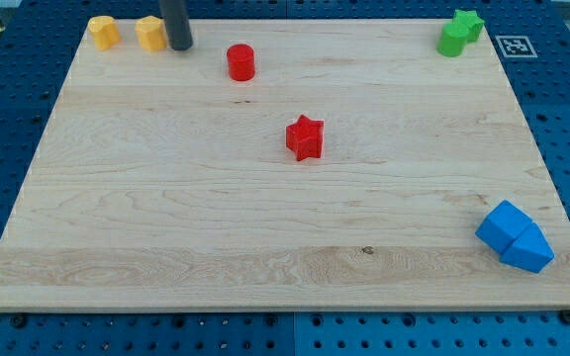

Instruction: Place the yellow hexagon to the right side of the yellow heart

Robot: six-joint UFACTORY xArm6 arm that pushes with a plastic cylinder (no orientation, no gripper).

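- The yellow hexagon (149,33) sits near the wooden board's (265,227) top left corner, just right of the yellow heart (103,32), with a small gap between them
- My tip (179,45) stands just right of the hexagon, touching or nearly so; the rod rises straight up out of view
- There is no claw, only the rod
- The red cylinder (240,62) lies right of the hexagon; the red star (305,137) farther off, toward the board's middle

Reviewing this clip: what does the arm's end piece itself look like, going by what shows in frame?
Only a short stretch shows at the view's top: a plain, straight, dark grey cylindrical rod ending in my tip. It looks smooth and matte, with no visible markings, cables or sleeve. The rest of the arm is cut off by the frame edge.
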